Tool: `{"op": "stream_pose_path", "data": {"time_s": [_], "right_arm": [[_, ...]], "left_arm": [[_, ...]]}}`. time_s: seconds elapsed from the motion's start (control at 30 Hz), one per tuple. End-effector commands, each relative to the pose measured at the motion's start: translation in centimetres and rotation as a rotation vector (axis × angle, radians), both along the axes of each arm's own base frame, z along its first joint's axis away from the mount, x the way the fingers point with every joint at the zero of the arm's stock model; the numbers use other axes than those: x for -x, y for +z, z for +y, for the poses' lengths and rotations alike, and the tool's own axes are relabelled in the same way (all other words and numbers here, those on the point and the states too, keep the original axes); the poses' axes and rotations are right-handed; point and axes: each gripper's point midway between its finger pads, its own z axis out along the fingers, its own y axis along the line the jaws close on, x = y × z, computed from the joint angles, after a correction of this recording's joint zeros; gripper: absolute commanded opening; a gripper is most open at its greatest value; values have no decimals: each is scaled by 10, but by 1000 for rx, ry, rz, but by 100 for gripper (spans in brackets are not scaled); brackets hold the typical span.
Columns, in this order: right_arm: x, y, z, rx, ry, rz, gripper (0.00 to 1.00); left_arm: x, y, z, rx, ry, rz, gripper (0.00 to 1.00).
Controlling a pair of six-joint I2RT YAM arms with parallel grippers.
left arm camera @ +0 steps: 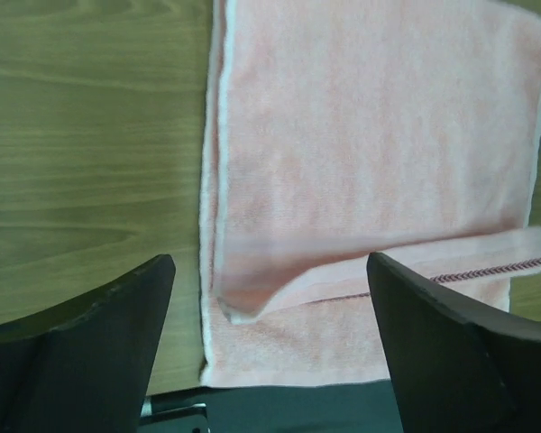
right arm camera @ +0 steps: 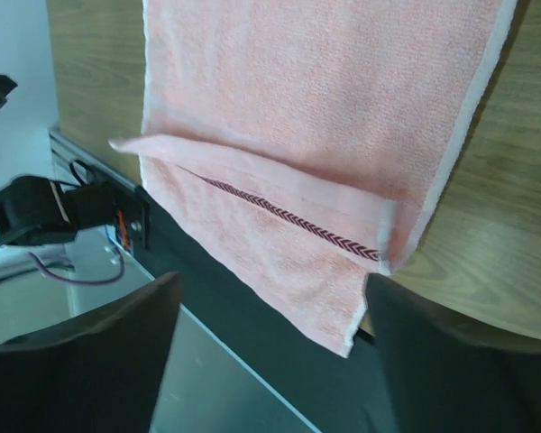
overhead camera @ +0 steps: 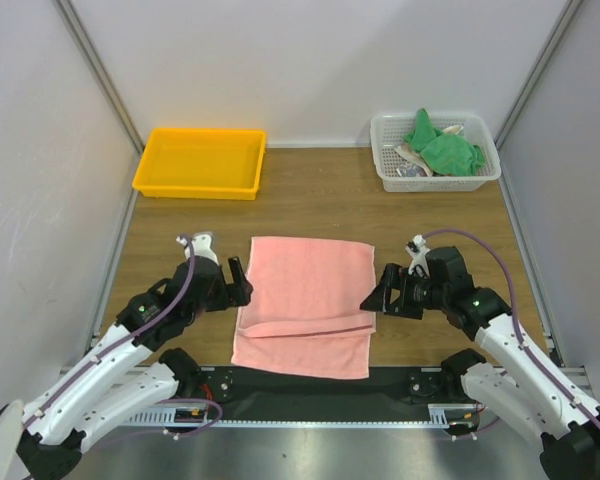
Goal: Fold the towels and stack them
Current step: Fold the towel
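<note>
A salmon-pink towel (overhead camera: 305, 300) lies flat between the two arms. Its far part is doubled over toward me, and the folded edge with a dark chevron line ends short of the near hem, leaving a strip bare. The loose left corner (left arm camera: 252, 298) of the upper layer curls up a little. My left gripper (overhead camera: 238, 282) stands open at the towel's left edge, nothing between its fingers (left arm camera: 81, 343). At the right edge my right gripper (overhead camera: 377, 292) is open too and empty. Green towels (overhead camera: 442, 150) lie bunched in the white basket (overhead camera: 435, 183).
A yellow tray (overhead camera: 195, 190) stands at the back left and the white lattice basket at the back right, also holding pale scraps. The pink towel's near hem overhangs the black base strip (overhead camera: 400, 378). Grey walls close in on both sides.
</note>
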Motion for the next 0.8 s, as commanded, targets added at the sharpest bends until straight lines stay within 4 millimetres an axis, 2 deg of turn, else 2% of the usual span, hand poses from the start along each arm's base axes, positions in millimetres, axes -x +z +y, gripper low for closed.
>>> {"op": "stream_pose_path", "data": {"time_s": [0.0, 0.1, 0.13, 0.17, 0.2, 0.23, 0.27, 0.3, 0.33, 0.37, 0.43, 0.47, 0.5, 0.57, 0.6, 0.63, 0.67, 0.7, 0.77], "right_arm": [[-7, 23, 1, -7, 1, -67, 96], [-32, 20, -6, 57, -98, -88, 97], [-39, 17, -6, 65, -116, -90, 96], [-52, 17, -2, 56, -137, -107, 95], [-63, 15, -2, 60, -184, -108, 91], [-78, 14, 2, 51, -210, -122, 88], [-86, 13, 4, 48, -225, -132, 86], [-95, 12, 4, 50, -250, -142, 78], [-103, 11, 5, 54, -267, -147, 73], [-117, 4, 5, 68, -292, -158, 62], [-131, -4, 4, 88, -321, -161, 54], [-141, -1, 8, 73, -324, -190, 51], [-146, -13, 9, 89, -326, -169, 47], [-160, -13, 14, 71, -324, -194, 42], [-164, -23, 18, 76, -314, -179, 39], [-170, -25, 18, 75, -318, -177, 38], [-175, -28, 20, 74, -312, -178, 37], [-176, -40, 23, 84, -300, -152, 33], [-185, -46, 26, 77, -296, -147, 29]], "left_arm": [[-14, 43, 16, 10, 100, -129, 96], [-34, 54, 6, 7, 104, -186, 96], [-40, 54, 1, 11, 100, -189, 93], [-54, 52, -13, 9, 82, -197, 91], [-60, 50, -22, 16, 64, -195, 88], [-67, 49, -30, 20, 52, -200, 80], [-81, 43, -43, 6, 33, -202, 77], [-90, 45, -47, -3, 33, -214, 73], [-97, 42, -52, -24, 27, -215, 62], [-109, 32, -57, -66, 22, -208, 57], [-125, 25, -58, -97, 49, -207, 42], [-133, 22, -61, -88, 55, -209, 40], [-139, 2, -65, -111, 46, -169, 38], [-150, -11, -74, -79, 33, -149, 34], [-153, -18, -78, -73, 21, -137, 33], [-157, -34, -80, -88, 21, -104, 31], [-161, -38, -83, -82, 20, -100, 29], [-163, -42, -84, -86, 18, -93, 27], [-170, -54, -84, -98, 26, -75, 22]]}}
